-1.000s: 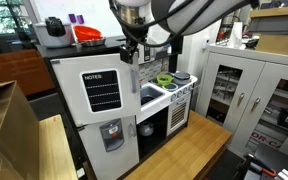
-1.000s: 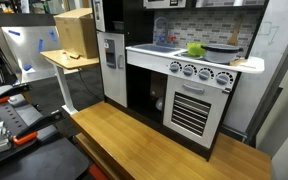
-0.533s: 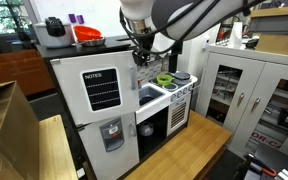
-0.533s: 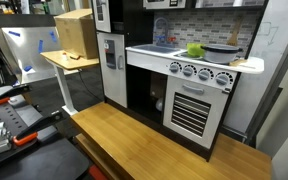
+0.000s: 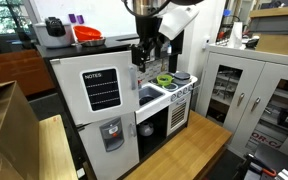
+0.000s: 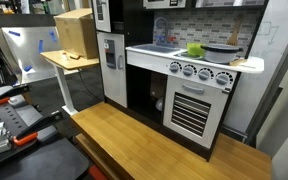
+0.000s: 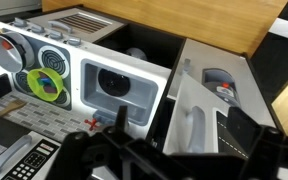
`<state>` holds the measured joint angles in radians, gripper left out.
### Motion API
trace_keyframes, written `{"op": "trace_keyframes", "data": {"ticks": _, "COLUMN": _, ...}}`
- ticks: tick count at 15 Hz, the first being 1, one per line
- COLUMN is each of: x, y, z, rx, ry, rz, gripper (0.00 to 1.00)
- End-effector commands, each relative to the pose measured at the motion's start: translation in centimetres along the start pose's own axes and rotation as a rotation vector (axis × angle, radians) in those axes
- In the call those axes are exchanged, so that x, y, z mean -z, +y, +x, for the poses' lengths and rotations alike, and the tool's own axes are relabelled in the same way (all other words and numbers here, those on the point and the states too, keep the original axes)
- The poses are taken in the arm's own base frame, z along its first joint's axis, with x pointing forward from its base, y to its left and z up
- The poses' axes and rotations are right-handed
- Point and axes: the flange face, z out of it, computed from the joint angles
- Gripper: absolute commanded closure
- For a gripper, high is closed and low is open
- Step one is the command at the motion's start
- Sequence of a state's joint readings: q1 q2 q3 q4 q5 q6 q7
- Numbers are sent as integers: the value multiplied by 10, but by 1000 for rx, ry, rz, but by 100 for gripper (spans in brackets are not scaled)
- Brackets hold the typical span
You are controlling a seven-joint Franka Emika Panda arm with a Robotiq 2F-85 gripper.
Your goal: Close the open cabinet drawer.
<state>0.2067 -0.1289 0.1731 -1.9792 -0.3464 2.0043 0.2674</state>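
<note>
Wrist view: my gripper [image 7: 149,160] is only a dark blur along the bottom edge, so I cannot tell how far its jaws stand apart or whether they hold anything. Beyond it I look down on the toy kitchen's sink [image 7: 119,85], with the round stove burners [image 7: 44,75] to the left and white fridge panels to the right.

In an exterior view the gripper [image 5: 143,60] hangs fingers-down from the arm, just beside the upper right corner of the cabinet drawer [image 5: 100,92]. I cannot tell whether it touches that edge. The cabinet drawer is the big white door with the black "NOTES" board, on the upper part of the toy kitchen's fridge column. Its face lies roughly in line with the smaller dispenser panel [image 5: 111,135] below it; I cannot tell whether a gap remains at its free edge.

To the right of the door sits the stove top with a green item [image 5: 164,80] on it. A grey metal cabinet [image 5: 239,95] stands well apart, further right. The toy kitchen stands on a wooden platform [image 6: 154,135].
</note>
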Motion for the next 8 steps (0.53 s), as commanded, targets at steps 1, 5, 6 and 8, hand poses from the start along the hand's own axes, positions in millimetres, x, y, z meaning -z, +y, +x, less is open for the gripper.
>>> {"op": "trace_keyframes", "data": {"ticks": 1, "x": -1, "y": -2, "z": -2, "rx": -18, "ry": -7, "rz": 46, "gripper": 0}}
{"op": "trace_keyframes", "data": {"ticks": 5, "x": -1, "y": -8, "z": -1, "rx": -4, "ry": -13, "rz": 29, "gripper": 0}}
{"op": "trace_keyframes", "data": {"ticks": 6, "x": -1, "y": -8, "z": -1, "rx": -5, "ry": -13, "rz": 29, "gripper": 0}}
{"op": "trace_keyframes", "data": {"ticks": 8, "x": -1, "y": -6, "z": 0, "rx": -8, "ry": -13, "rz": 28, "gripper": 0}}
